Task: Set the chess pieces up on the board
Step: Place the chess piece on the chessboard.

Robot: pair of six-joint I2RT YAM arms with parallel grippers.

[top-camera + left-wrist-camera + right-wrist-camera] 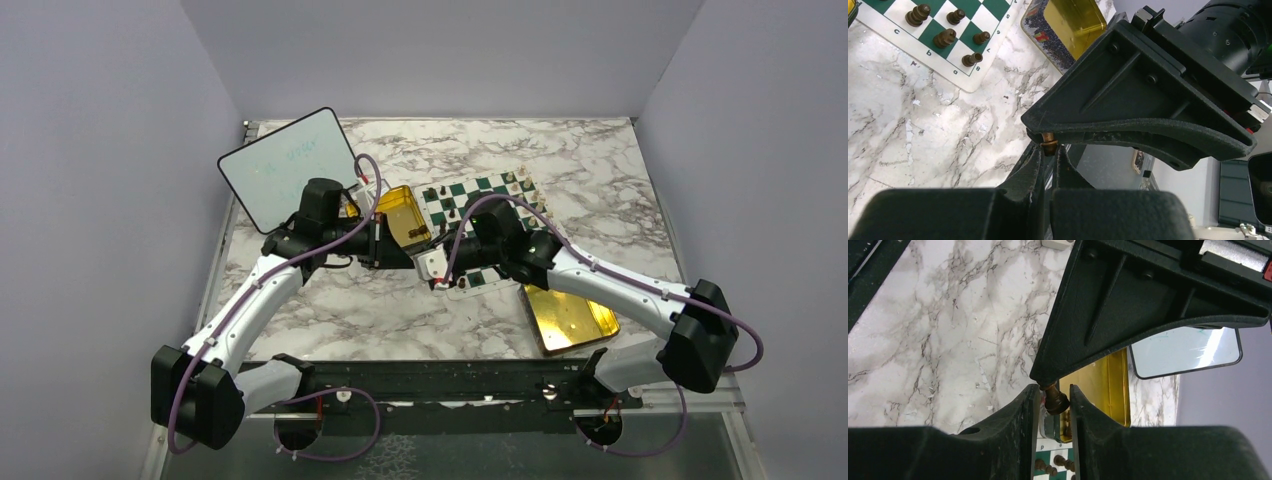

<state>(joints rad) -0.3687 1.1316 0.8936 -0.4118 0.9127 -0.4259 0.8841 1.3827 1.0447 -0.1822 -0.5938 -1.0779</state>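
Observation:
A dark brown chess piece [1055, 401] hangs in the air between my two grippers, over the near-left corner of the board [497, 185]. My left gripper [1049, 149] is shut on the piece's thin top [1049, 143]. My right gripper [1054, 395] stands with one jaw on each side of the piece's wide base. One jaw touches the base and a thin gap shows at the other. In the top view the two grippers meet tip to tip, left gripper [416, 255] against right gripper [438, 272]. Several dark pieces [944, 38] stand on the green and white squares.
An open gold tin [408, 215] lies just left of the board, under the left arm. A second gold tin [570, 318] lies near the right arm's base. A white whiteboard [285, 165] with a black rim leans at the back left. Marble tabletop [330, 310] lies in front.

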